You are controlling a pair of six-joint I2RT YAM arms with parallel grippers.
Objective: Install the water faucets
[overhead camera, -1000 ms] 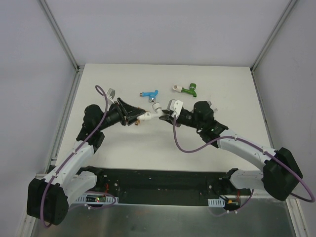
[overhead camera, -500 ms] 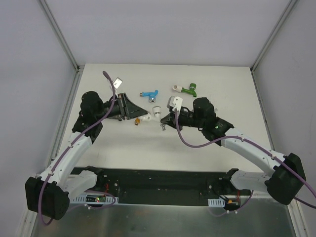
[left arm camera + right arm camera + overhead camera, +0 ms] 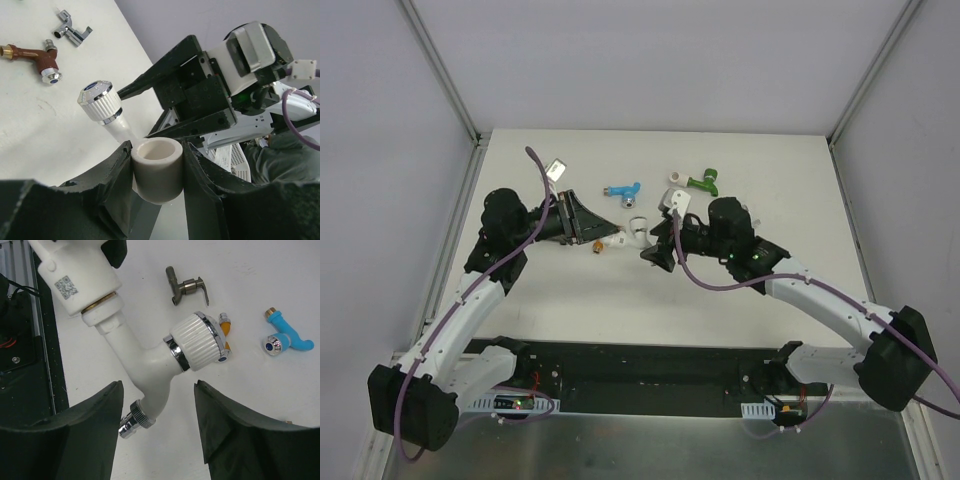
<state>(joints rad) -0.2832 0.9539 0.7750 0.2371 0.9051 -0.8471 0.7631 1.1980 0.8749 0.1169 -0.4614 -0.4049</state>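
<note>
The white water faucet with a ribbed knob sits in the end of a short white pipe fitting. My left gripper is shut on that fitting and holds it above the table, as the top view shows with the left gripper and the white faucet. My right gripper is open. Its jaws stand apart on either side of the silvery spout tip without touching it. In the top view, the right gripper is just right of the faucet.
Loose faucets lie on the table: blue, green, orange, a brown one and a grey one. Another small white fitting lies beside the green faucet. Metal frame posts run along both table sides.
The right gripper has opened and drawn back a little from the white faucet. The left arm lifted and turned the fitting and faucet.
</note>
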